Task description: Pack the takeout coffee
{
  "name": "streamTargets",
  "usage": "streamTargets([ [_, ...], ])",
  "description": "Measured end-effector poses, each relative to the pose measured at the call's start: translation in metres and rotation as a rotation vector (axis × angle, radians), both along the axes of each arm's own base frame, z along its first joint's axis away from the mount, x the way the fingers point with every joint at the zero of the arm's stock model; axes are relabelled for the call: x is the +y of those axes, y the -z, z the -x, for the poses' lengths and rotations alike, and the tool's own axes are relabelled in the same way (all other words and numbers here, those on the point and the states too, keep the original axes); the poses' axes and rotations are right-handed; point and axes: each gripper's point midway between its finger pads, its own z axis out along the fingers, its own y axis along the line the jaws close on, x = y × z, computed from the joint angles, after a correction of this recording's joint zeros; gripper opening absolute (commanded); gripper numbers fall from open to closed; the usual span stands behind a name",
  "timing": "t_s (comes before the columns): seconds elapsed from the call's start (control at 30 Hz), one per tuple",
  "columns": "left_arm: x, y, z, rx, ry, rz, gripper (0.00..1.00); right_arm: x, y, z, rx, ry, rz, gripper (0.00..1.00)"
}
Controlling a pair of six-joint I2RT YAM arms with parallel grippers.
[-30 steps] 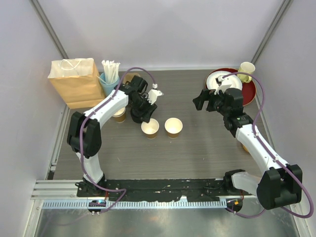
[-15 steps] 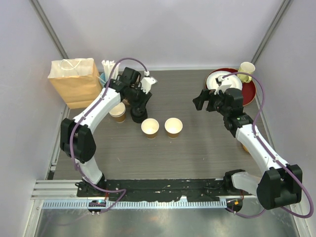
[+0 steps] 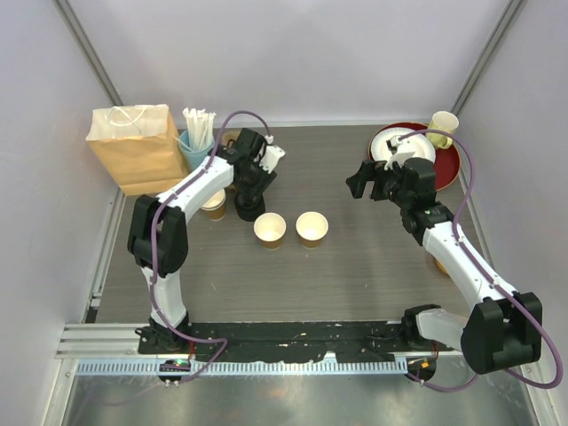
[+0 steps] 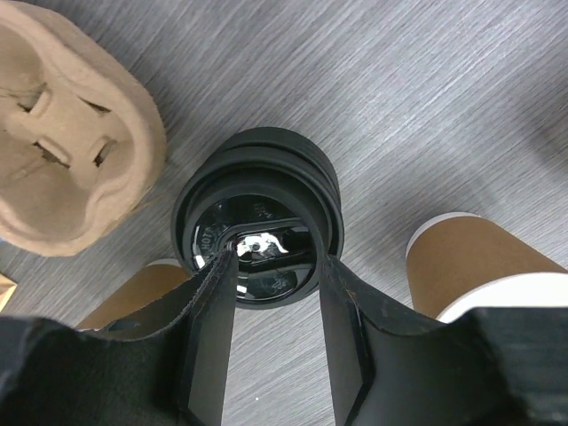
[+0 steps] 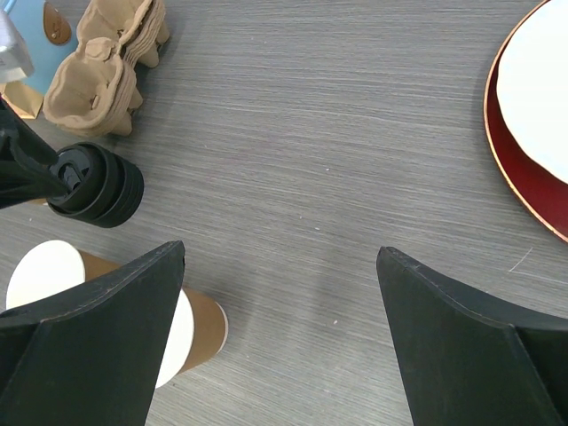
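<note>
Two brown takeout coffee cups [image 3: 270, 229] [image 3: 311, 228] stand open, without lids, mid-table. A third cup [image 3: 213, 207] sits half under the left arm. A stack of black lids [image 3: 246, 211] [image 4: 257, 209] stands just left of them. My left gripper [image 3: 251, 190] [image 4: 273, 259] hangs over that stack with its jaws partly open. Its fingertips [image 4: 224, 263] reach the top lid's rim, and bare table shows between the fingers. My right gripper [image 3: 366, 182] [image 5: 280, 251] hovers wide open over bare table, right of the cups. Two cups show by its left finger.
A brown paper bag [image 3: 133, 146] and a blue cup of straws [image 3: 197, 146] stand at the back left. A pulp cup carrier [image 4: 71, 151] [image 5: 102, 67] lies behind the lids. A red tray [image 3: 448, 169] with a white plate [image 3: 401, 142] and a yellow mug [image 3: 443, 124] sits back right.
My left gripper has drawn back and left from beside the left open cup to above the lid stack, and its elbow has shifted. The right arm has not moved.
</note>
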Motion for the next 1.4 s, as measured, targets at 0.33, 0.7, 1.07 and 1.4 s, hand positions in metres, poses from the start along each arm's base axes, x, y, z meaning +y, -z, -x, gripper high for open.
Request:
streamTargets([
  [0.33,-0.014,0.003,0.002,0.003,0.025,-0.001,0.35,0.000,0.002,-0.001,0.006,0.000,0.001,0.95],
  [0.7,-0.018,0.020,0.002,0.053,0.019,-0.019,0.29,0.000,0.003,-0.001,0.008,0.000,0.002,0.95],
  [1.07,-0.014,0.018,0.001,0.031,0.006,-0.068,0.22,0.000,0.003,-0.001,0.008,-0.001,0.001,0.95],
  [1.4,-0.008,0.019,0.005,0.027,-0.004,-0.131,0.17,0.001,0.003,0.000,0.008,-0.008,-0.001,0.95],
])
